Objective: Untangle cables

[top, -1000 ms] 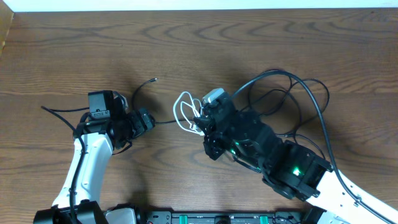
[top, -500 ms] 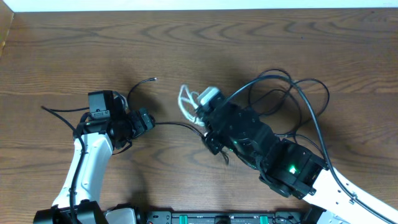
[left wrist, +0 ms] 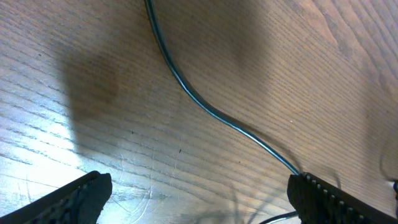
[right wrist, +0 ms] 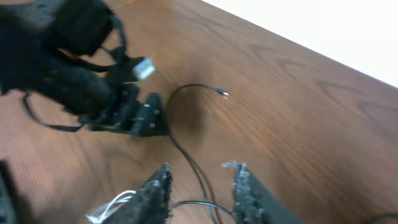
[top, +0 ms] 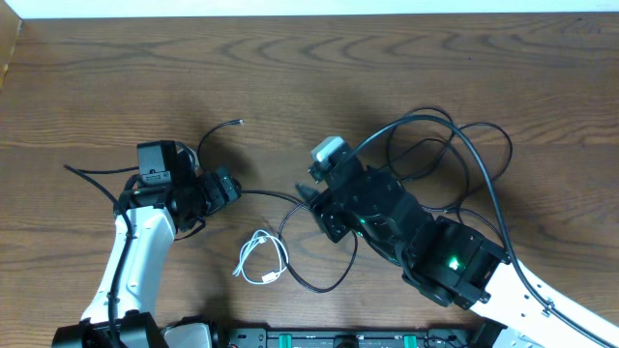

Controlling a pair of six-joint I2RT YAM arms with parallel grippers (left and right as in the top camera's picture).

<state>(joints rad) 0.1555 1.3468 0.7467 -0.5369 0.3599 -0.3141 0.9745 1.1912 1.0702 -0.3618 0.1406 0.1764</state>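
Note:
The white cable lies in a loose bundle on the table, free of both grippers; its loops show at the lower left of the right wrist view. The thin black cable runs from its plug end past my left gripper, then loops under my right gripper. In the left wrist view the black cable crosses the wood diagonally toward the right finger; my left gripper is open. My right gripper hangs open above the black cable, holding nothing.
The thick black arm cables arch over the table at the right behind the right arm. The left arm's gripper appears dark in the right wrist view. The arms' base rail lines the near edge.
My right gripper went from shut on the white cable to open. The white cable dropped and now lies on the table to the lower left of that gripper. The left arm stayed still.

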